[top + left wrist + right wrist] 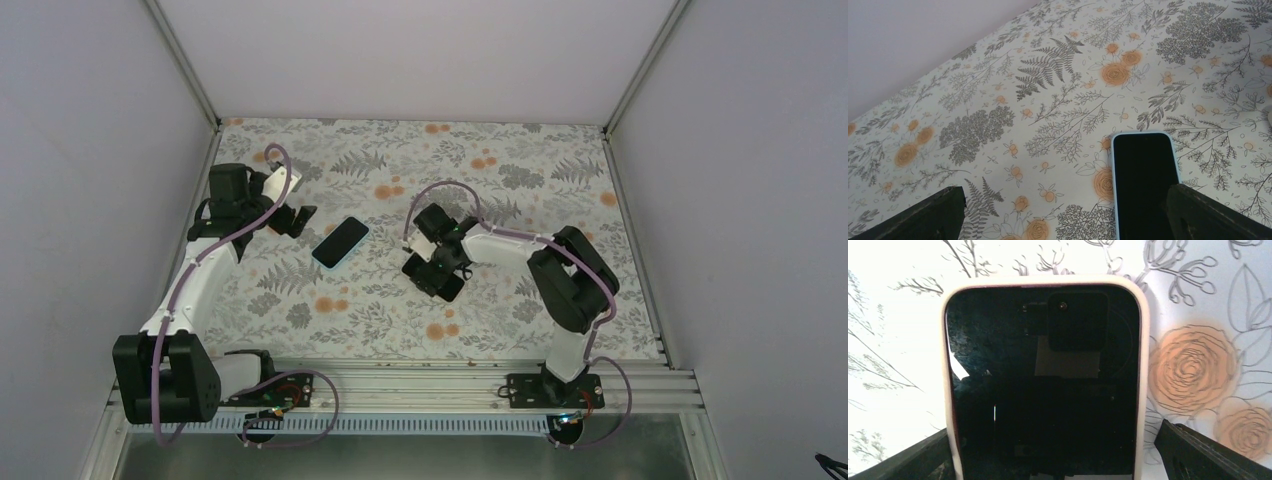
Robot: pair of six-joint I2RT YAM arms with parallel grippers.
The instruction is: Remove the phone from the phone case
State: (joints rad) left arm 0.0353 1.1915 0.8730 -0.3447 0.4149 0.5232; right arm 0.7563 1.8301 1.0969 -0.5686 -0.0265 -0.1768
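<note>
A dark-screened phone in a white case (pixel 1043 385) lies flat on the floral mat, also seen in the top view (pixel 446 282). My right gripper (pixel 1058 460) is open and low over its middle, one finger on each long side. The right finger (pixel 1208 455) stands clear of the rim. The gripper also shows in the top view (pixel 437 268). A second dark-screened phone with a light blue rim (pixel 1145 180) lies flat at mid-left (pixel 340 242). My left gripper (pixel 1068 220) is open and empty just left of it (pixel 297 219); its right finger (pixel 1208 215) hides part of the phone's right edge in the left wrist view.
The floral mat (pixel 520 170) covers the whole table. White walls close in the left, right and far sides. The metal rail (pixel 420 385) carrying the arm bases runs along the near edge.
</note>
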